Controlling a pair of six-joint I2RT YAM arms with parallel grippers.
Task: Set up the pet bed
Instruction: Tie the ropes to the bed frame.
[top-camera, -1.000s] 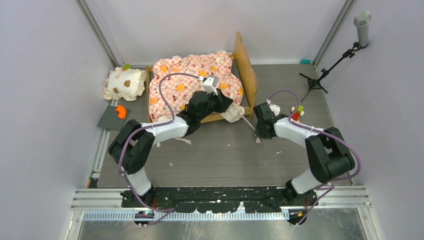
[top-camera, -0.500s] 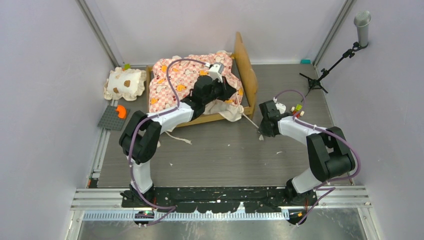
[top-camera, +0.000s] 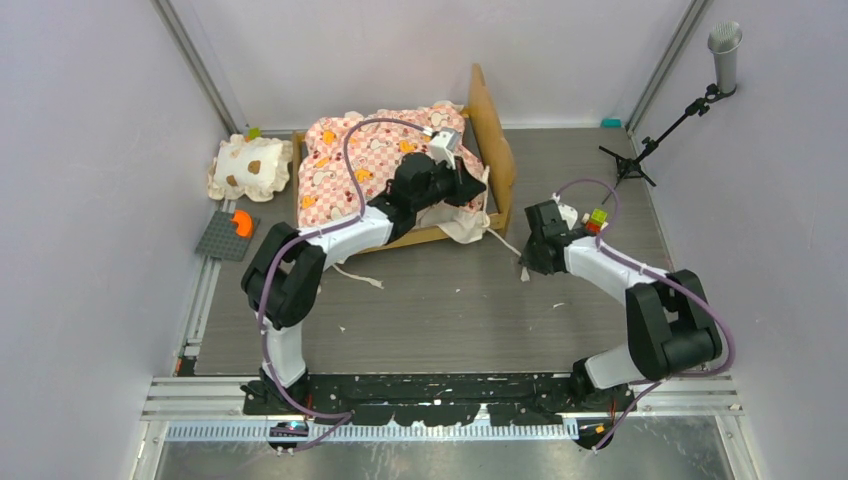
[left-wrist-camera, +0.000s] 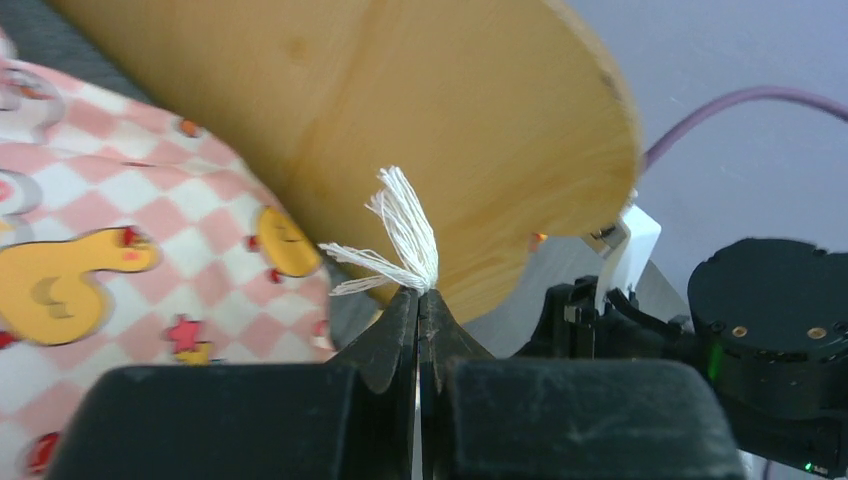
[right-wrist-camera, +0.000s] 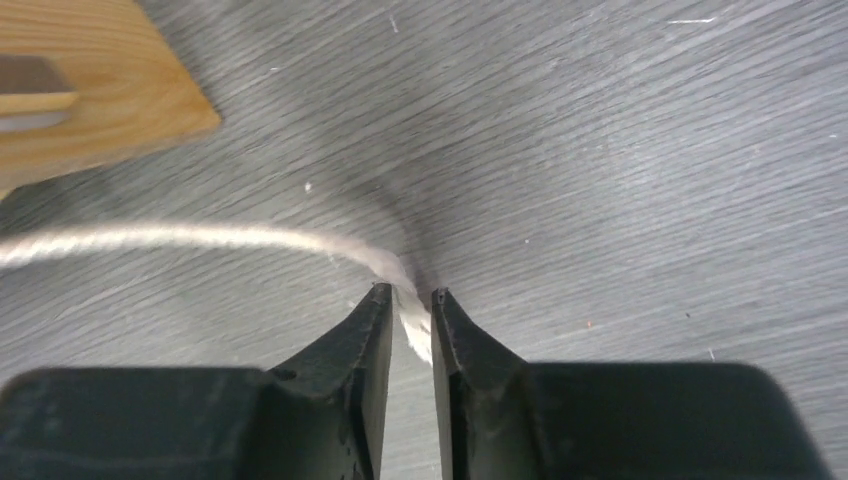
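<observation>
We see the right gripper (right-wrist-camera: 410, 297) with its two black jaws standing a little apart. A cream twisted cord (right-wrist-camera: 200, 238) comes in from the left of the gripper across the grey wood-grain bench (right-wrist-camera: 620, 150), then bends down so its end lies between the jaw tips. Up and left of the gripper sits a light-wood corner of the pet bed (right-wrist-camera: 100, 100).

Count on inspection: two grippers. One pet bed (top-camera: 330, 170), beneath the left gripper (left-wrist-camera: 418, 300). One spotted pillow (top-camera: 250, 167), well to that gripper's left. One grey plate (top-camera: 218, 243) carrying one orange piece (top-camera: 241, 223). One microphone stand (top-camera: 680, 110), well beyond the right gripper (right-wrist-camera: 408, 300). One frayed cord end (left-wrist-camera: 400, 235) at the left gripper. One plain cord (right-wrist-camera: 200, 238) at the right.
</observation>
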